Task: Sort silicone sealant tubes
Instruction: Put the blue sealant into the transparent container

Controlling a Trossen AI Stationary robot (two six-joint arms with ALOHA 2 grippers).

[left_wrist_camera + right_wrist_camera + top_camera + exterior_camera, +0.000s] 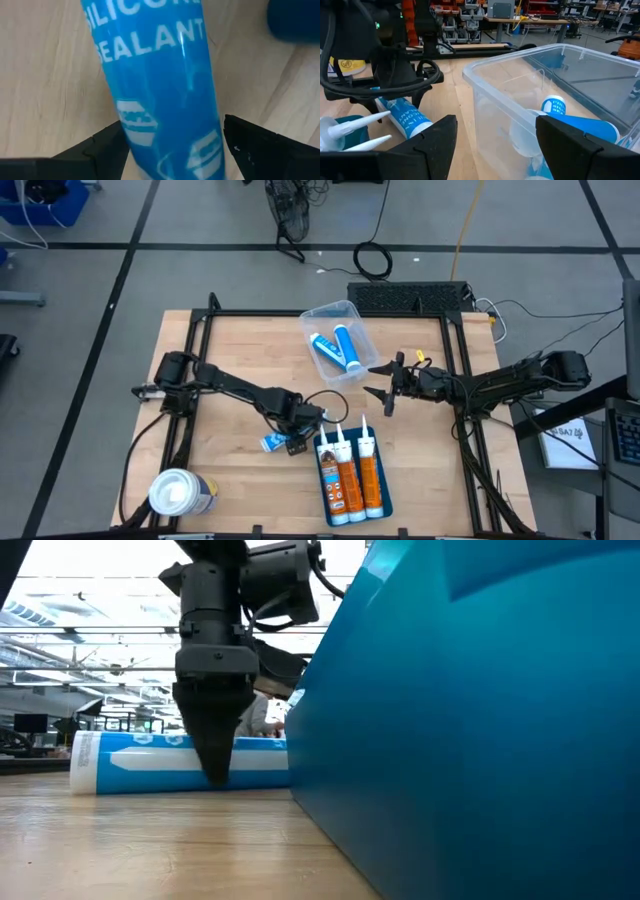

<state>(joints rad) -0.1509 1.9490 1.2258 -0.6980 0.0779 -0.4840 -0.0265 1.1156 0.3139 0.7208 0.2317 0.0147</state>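
A blue-and-white sealant tube (271,442) lies on its side on the wooden table, just left of a blue tray (385,502). My left gripper (297,438) points down over it, closing around its body. The tray holds three tubes (346,472), their white nozzles toward the far edge. A clear bin (318,316) at the far middle holds two blue tubes (336,348). My right gripper (385,385) is open and empty, above the table between the bin and the tray. My left gripper has the blue tube's round body (165,125) between its two fingers, one finger (107,145) on each long side. The fingers come from above, pointing down, and lie across the tube (150,762). The tube lies level on the table.
A fat white-topped canister (180,492) stands at the near left corner. The blue tray's wall (470,720) stands close to the right of the tube under my left gripper. Black frame rails (200,340) run along the table's sides. Bare wood lies to the left and at the far left.
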